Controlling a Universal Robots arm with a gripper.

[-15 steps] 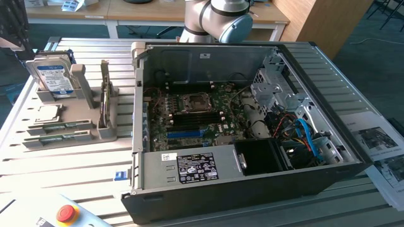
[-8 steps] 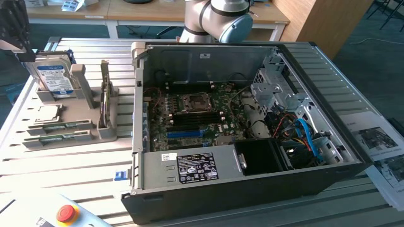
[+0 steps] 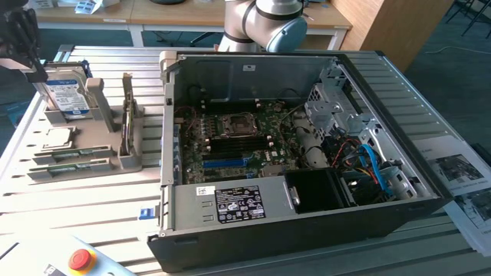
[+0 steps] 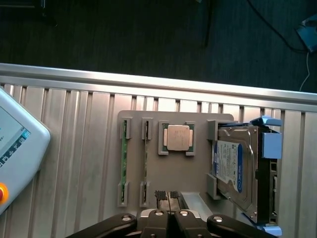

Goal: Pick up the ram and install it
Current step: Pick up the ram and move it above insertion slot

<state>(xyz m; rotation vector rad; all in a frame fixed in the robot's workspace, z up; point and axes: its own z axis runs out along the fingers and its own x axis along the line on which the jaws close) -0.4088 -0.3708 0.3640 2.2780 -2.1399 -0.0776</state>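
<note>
Pincer [image 4: 169, 196], pressed together and empty, hovers high over the tray [image 4: 198, 173]. Left of it in the wrist view the ram [image 4: 145, 163] stands on edge in its clips, beside a twin stick [image 4: 124, 161]. Best, I judge: spread wide, centre mid-length, lift straight.

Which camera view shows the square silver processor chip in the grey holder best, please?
The wrist view: it looks straight down on the square silver processor chip, showing its whole face. The exterior view shows it slanted, at that view's left.
</note>
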